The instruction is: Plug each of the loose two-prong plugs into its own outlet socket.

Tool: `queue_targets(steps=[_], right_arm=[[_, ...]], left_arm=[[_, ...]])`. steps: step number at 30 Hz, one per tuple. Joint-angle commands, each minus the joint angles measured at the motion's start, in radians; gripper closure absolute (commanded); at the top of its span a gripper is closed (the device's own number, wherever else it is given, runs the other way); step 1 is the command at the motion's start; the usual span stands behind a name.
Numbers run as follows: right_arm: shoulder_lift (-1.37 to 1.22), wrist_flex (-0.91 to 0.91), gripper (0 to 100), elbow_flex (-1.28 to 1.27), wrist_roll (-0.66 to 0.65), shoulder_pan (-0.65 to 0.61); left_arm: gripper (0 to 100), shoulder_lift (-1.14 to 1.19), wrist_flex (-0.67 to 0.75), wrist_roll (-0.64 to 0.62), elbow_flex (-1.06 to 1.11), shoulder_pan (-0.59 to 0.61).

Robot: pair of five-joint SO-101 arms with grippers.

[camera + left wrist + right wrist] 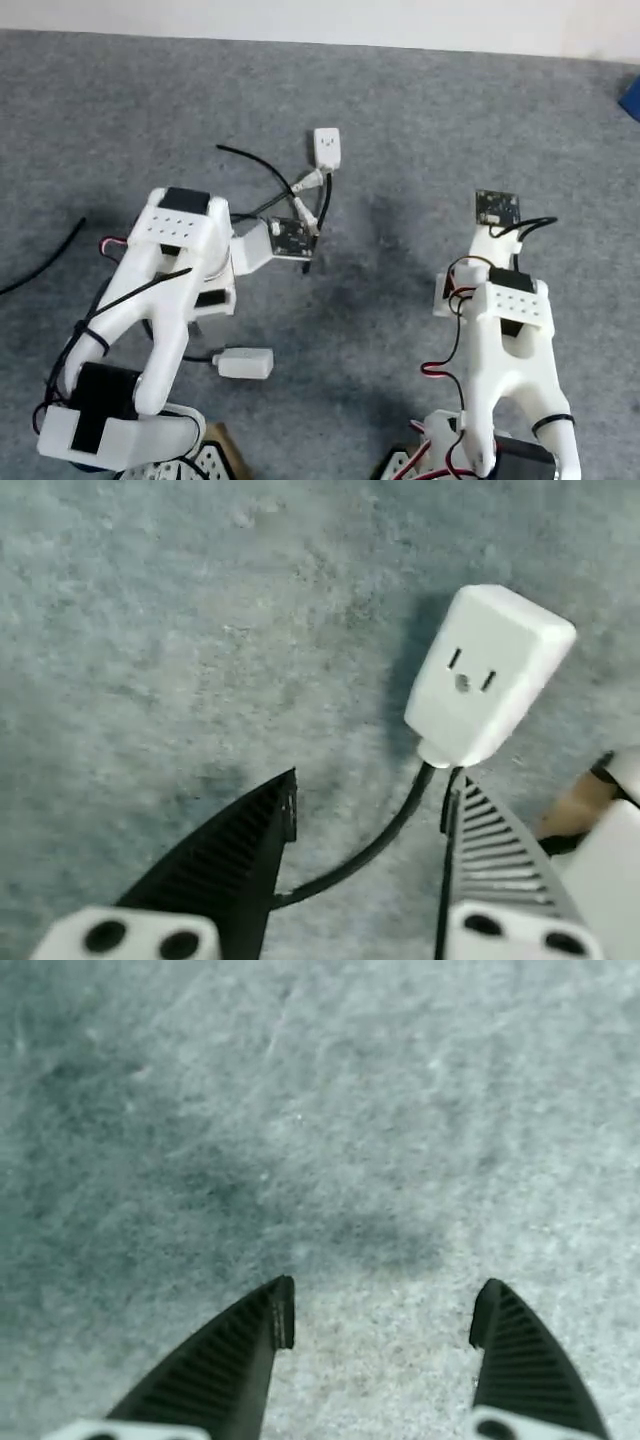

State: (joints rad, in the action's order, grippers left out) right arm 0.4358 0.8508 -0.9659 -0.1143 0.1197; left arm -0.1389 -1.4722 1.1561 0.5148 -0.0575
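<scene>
A white outlet socket (487,675) lies on the grey carpet with its two slots facing up, and its black cable (375,845) runs back between my left fingers. My left gripper (368,815) hangs open just short of it, touching nothing. In the high view a second socket (326,148) sits at the back centre, with a white plug (309,182) on a black cord between it and the left arm (180,250). The first white socket block (243,362) lies near the left arm's base. My right gripper (385,1310) is open over bare carpet.
Grey carpet (420,120) covers the table. Black cords (255,165) loop behind the left arm's wrist, and one more (40,262) trails at the far left. The right arm (510,310) stands apart at the right. A blue item (630,95) sits at the right edge.
</scene>
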Motion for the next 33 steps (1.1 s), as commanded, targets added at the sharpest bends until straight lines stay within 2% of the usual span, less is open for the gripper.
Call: queue_targets(steps=[1,6,14,17,22,25,28,33], right_arm=[[0.007,-0.015,71.0,0.005,-0.002,-0.005],[0.008,-0.015,71.0,0.005,-0.002,-0.005],[0.007,-0.015,71.0,0.005,-0.023,-0.005],[0.005,-0.015,71.0,0.005,-0.025,-0.005],[0.005,-0.013,71.0,0.005,-0.026,-0.005],[0.005,-0.013,71.0,0.005,-0.026,-0.005],[0.007,-0.013,71.0,0.004,-0.026,-0.015],[0.007,-0.013,71.0,0.004,-0.026,-0.016]], left_arm=[[74,-0.005,-0.020,-0.011,-0.022,0.007],[80,-0.016,-0.130,-0.003,0.058,0.001],[82,-0.018,-0.137,-0.012,0.217,-0.145],[82,-0.018,-0.117,-0.091,0.245,-0.228],[81,-0.007,0.032,-0.210,0.245,-0.308],[81,-0.007,0.152,-0.262,0.231,-0.305],[81,-0.007,0.250,-0.302,0.176,-0.239],[81,-0.005,0.252,-0.244,0.064,-0.154]])
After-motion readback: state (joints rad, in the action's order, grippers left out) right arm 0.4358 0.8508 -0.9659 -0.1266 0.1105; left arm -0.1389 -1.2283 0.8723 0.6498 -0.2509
